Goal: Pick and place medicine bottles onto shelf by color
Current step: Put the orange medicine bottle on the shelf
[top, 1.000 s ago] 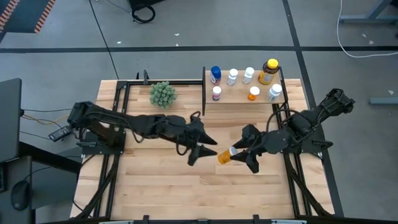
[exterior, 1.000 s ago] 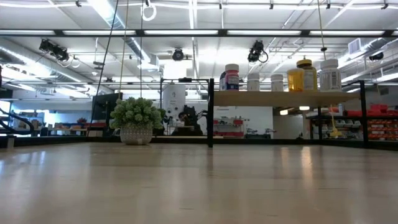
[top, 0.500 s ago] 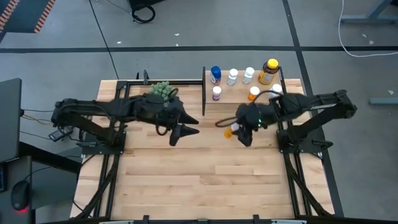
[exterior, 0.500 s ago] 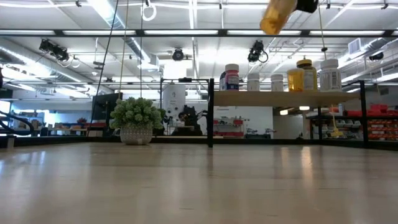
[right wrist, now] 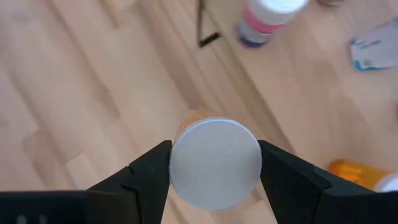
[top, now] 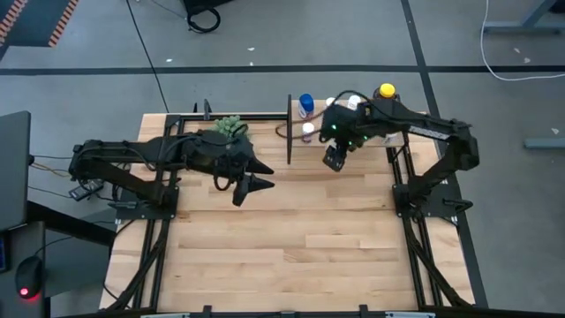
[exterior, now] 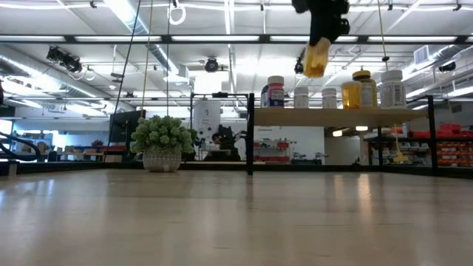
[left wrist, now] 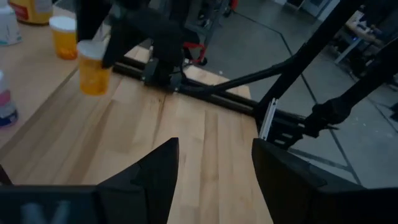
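My right gripper (right wrist: 214, 163) is shut on an orange pill bottle with a white cap (exterior: 316, 58). It hovers high at the near edge of the light-wood shelf (exterior: 332, 116). On the shelf stand a blue bottle (top: 305, 104), a purple-labelled one (right wrist: 264, 18), a second orange one (left wrist: 64, 36), white ones (exterior: 301, 96) and the amber bottle with a yellow cap (top: 385, 91). My left gripper (top: 247, 181) is open over the table beside the green plant (top: 228, 126) and touches nothing. My right gripper pinches the orange bottle's white cap (right wrist: 214, 158) between its two fingers, one on each side. The fingers come from above, pointing down. The bottle hangs nearly upright below them (left wrist: 93, 65), lifted clear of table and shelf.
The shelf's black upright divider (top: 290, 128) stands between the plant and the bottles. The slatted tabletop (top: 291, 238) lies bare in front of both arms. Black frame rails (top: 163, 168) run along the table's left and right sides.
My right gripper has carried the orange bottle from the table's middle slightly down and toward the far edge, to the shelf. The bottle has turned from lying level to hanging upright. My left gripper has drawn back left and far, toward the plant, still open.
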`<action>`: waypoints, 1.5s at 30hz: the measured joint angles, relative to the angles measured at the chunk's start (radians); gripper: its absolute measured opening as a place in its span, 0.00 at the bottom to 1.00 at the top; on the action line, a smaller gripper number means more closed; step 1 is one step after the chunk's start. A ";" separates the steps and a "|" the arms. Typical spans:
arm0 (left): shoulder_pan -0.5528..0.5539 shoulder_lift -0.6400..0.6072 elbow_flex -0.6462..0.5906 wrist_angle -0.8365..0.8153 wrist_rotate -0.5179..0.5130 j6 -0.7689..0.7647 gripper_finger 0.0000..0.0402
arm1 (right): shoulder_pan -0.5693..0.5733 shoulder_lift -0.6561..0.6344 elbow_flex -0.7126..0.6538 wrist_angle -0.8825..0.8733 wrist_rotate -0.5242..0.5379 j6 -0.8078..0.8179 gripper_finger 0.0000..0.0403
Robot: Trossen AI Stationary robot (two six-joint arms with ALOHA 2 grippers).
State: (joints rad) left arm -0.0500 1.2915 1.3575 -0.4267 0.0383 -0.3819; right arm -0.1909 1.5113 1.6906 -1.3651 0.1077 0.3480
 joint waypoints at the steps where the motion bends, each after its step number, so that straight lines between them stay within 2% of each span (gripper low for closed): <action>1: 0.003 -0.009 0.001 -0.003 0.000 0.001 0.52 | -0.021 0.007 0.003 -0.006 -0.005 -0.009 0.57; 12: 0.015 -0.086 0.001 -0.036 0.000 0.028 0.51 | -0.191 0.019 0.008 0.033 -0.008 -0.075 0.57; 19: 0.015 -0.106 0.001 -0.034 -0.001 0.054 0.51 | -0.262 0.066 0.007 0.033 -0.017 -0.060 0.57; 25: 0.021 -0.118 0.001 -0.035 -0.011 0.055 0.51 | -0.265 0.101 0.007 0.030 -0.027 -0.060 0.57; 30: 0.021 -0.132 0.002 -0.044 -0.012 0.057 0.50 | -0.269 0.100 0.007 0.032 0.017 -0.038 0.57; 45: 0.021 -0.141 0.001 -0.051 -0.011 0.056 0.50 | -0.293 0.100 0.000 0.059 0.029 -0.036 0.57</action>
State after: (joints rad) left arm -0.0292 1.1507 1.3586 -0.4778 0.0273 -0.3260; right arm -0.4843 1.6108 1.6905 -1.3060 0.1371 0.3122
